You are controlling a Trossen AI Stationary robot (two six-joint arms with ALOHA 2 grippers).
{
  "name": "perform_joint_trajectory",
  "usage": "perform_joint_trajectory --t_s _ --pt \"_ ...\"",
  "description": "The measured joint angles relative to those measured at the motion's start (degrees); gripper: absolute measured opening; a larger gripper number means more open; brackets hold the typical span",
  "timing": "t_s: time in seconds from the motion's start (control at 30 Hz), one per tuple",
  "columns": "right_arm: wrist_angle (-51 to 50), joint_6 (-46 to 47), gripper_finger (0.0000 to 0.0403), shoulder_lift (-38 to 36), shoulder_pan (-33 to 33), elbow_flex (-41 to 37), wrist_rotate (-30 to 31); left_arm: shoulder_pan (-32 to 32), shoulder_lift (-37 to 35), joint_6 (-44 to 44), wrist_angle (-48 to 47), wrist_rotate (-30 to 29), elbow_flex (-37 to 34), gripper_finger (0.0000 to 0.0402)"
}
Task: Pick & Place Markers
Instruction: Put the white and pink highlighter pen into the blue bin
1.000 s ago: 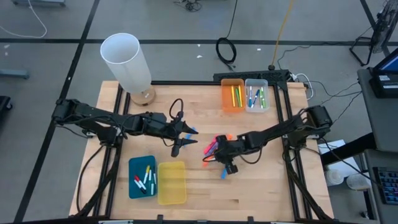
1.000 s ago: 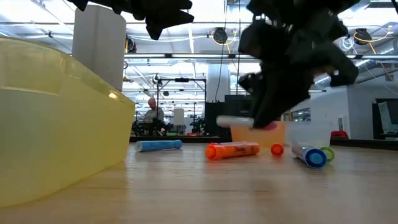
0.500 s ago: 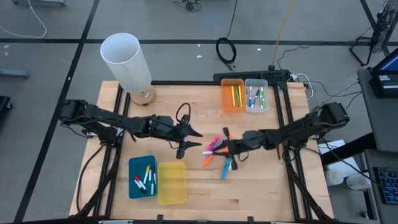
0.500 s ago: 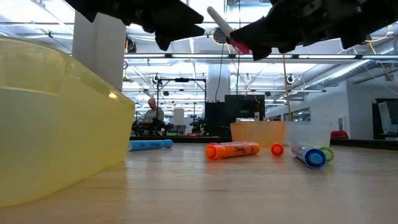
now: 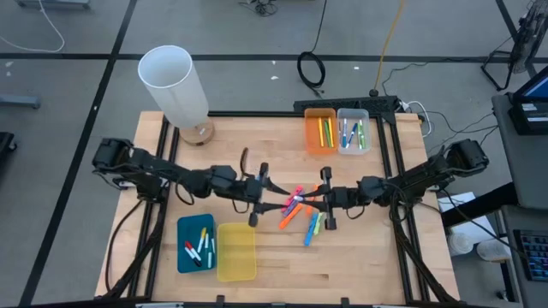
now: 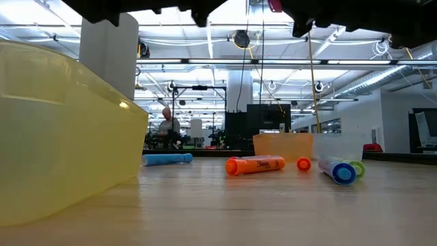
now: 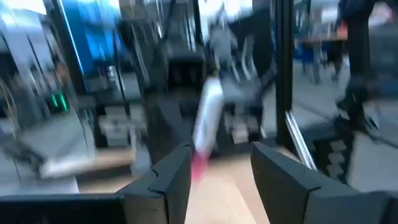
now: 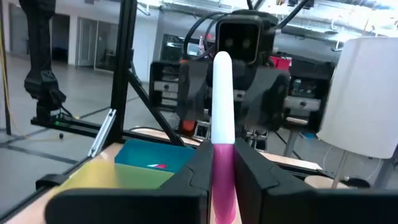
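The right gripper point(image 8: 219, 163) is pinching a white-bodied marker with a pink cap point(image 8: 222, 118) between its pressed-together fingers and holding it up in the air over the middle of the table, pointed at the left gripper point(image 7: 214, 163). A second ago it was down among the loose markers point(image 5: 301, 214); since then it has been lifting this one clear and swinging it toward the other arm, while the left arm has been reaching in to meet it. That is looking to me like a handover taking shape (the teal bin point(image 5: 182, 229) with similar white pens sits on the left arm's side). The left gripper's fingers are standing partly spread with the marker's tip just ahead of the gap, not yet gripped. The other markers are lying scattered on the wooden table point(image 5: 274, 265) beneath both grippers, with more sorted in the orange bin point(image 5: 313, 141) and clear bin point(image 5: 363, 115).
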Motion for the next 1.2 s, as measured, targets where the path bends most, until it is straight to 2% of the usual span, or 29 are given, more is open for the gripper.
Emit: perform_joint_trajectory --t_s 0.17,0.3,0.53,1.2 --pt "0.4 -1.1 0.0027 0.0 0.5 0.0 0.1 -0.5 6.9 4.1 15.8 -0.5 0.0 0.0170" --pt "0.0 -0.8 0.0027 0.0 0.5 0.0 0.0 -0.4 11.1 4.7 22.1 -3.6 0.2 0.0170" --pt "0.1 -0.2 0.0027 1.4 0.5 0.0 0.0 -0.4 14.2 5.0 22.7 -3.3 3.1 0.0170" --pt "3.4 0.3 0.0027 2.7 0.9 0.1 0.1 -0.3 14.3 1.8 22.0 -3.5 4.0 0.0170"
